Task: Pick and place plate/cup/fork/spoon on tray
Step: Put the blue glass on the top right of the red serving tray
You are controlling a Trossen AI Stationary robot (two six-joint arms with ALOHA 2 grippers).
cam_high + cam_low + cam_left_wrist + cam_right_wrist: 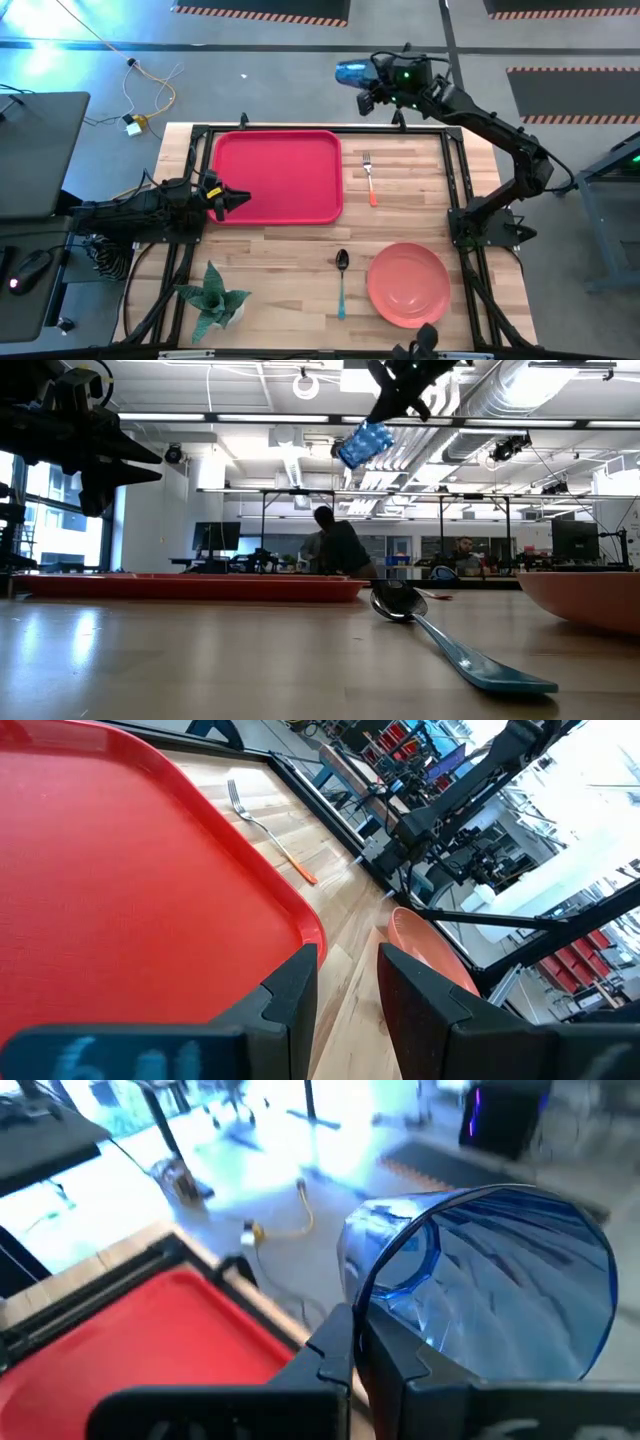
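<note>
Reaching beyond the desk's [420,215] far edge, the right gripper [366,92] clamps the cup [351,73] tilted, mouth facing right; left gripper [236,199] open.

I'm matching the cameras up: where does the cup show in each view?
High view: cup beyond the table's far edge, in the right gripper.
Low view: top centre, in the air.
Left wrist view: not in it.
Right wrist view: right half.
Shared landmark: red tray.
</note>
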